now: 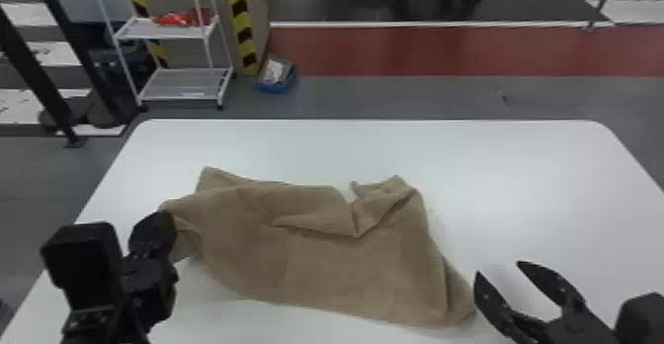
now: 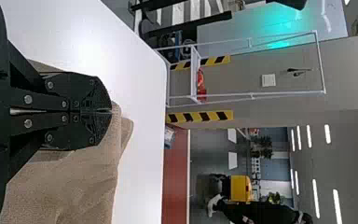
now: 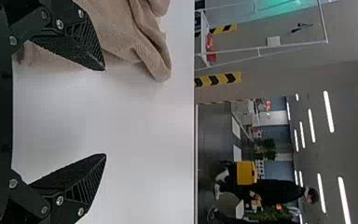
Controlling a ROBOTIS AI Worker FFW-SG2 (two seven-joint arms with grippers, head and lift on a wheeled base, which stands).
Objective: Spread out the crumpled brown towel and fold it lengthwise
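The left gripper (image 1: 164, 218) is closed and pinches the left end of the brown towel (image 1: 316, 254). The towel lies in the middle and on the left of the white table (image 1: 518, 170), all bumpy, with a folded-over bit on top. The right gripper (image 1: 497, 268) is wide open, just beside the towel's right corner.
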